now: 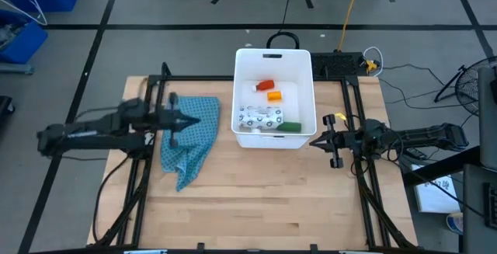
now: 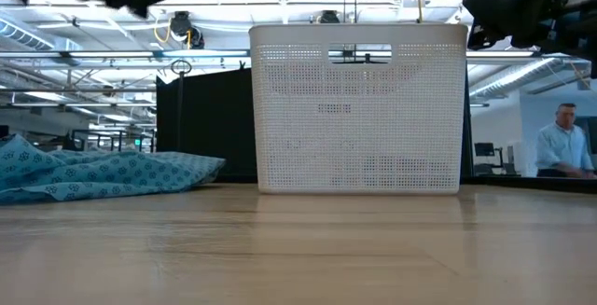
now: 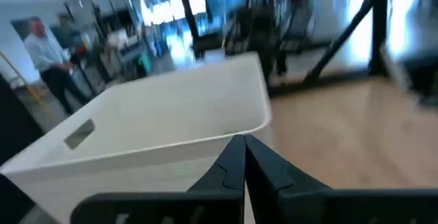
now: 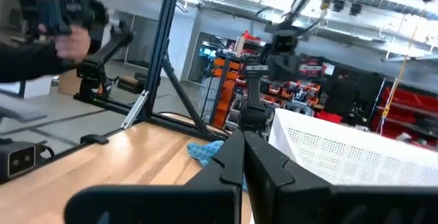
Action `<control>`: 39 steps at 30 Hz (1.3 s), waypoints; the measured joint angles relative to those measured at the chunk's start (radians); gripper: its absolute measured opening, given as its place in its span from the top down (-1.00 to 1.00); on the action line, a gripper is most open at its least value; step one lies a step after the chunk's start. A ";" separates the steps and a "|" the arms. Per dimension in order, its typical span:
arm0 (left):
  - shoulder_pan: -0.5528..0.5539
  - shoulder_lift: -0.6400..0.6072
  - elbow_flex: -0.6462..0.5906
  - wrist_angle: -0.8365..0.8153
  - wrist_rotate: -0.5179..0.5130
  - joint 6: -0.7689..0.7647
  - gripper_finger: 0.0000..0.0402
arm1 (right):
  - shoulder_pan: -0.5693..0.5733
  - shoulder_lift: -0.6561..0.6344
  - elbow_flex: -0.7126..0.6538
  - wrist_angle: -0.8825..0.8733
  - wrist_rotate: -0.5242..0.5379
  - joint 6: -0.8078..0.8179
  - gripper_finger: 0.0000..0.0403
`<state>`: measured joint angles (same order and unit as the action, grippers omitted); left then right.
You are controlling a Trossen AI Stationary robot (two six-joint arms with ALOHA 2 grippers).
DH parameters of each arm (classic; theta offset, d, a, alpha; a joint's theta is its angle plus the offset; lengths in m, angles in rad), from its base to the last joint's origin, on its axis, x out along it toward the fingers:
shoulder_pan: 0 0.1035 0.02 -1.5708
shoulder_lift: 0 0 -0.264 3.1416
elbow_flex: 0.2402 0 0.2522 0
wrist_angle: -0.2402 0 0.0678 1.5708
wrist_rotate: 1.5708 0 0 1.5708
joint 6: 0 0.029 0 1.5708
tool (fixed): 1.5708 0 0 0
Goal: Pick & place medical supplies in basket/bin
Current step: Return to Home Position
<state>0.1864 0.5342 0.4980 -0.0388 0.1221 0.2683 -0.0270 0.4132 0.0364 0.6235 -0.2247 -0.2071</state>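
The white tub (image 1: 273, 58) stands at the table's far middle, also seen in the low view (image 2: 359, 109). Inside it lie a red tube (image 1: 265, 86), an orange pill bottle (image 1: 274, 95), a green oblong piece (image 1: 290, 127) and a white dotted packet (image 1: 260, 116). My left gripper (image 1: 196, 120) hovers shut over the blue patterned cloth (image 1: 190, 141), left of the tub, holding nothing. My right gripper (image 1: 314, 141) hovers shut just right of the tub's near corner, holding nothing. Each wrist view shows its own fingers closed together (image 3: 244, 157) (image 4: 243, 152).
The blue cloth lies crumpled on the table left of the tub (image 2: 93, 174). A black frame (image 1: 353, 99) borders the tabletop. Bare wood (image 1: 264, 200) spreads across the near half. A person (image 2: 562, 142) stands in the room beyond the table.
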 joint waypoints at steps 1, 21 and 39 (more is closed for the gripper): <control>-0.006 -0.070 -0.053 0.030 0.003 -0.032 0.99 | 0.000 0.000 0.000 0.001 0.015 0.017 1.00; -0.112 -0.530 -0.376 0.022 -0.117 -0.009 1.00 | -0.018 -0.107 -0.023 -0.009 0.089 0.163 1.00; -0.086 -0.529 -0.488 0.102 -0.018 -0.022 1.00 | -0.017 -0.129 -0.022 -0.182 0.094 0.198 1.00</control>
<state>0.1005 0.0051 0.0101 0.0631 0.1043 0.2462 -0.0444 0.2840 0.0147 0.4411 -0.1310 -0.0093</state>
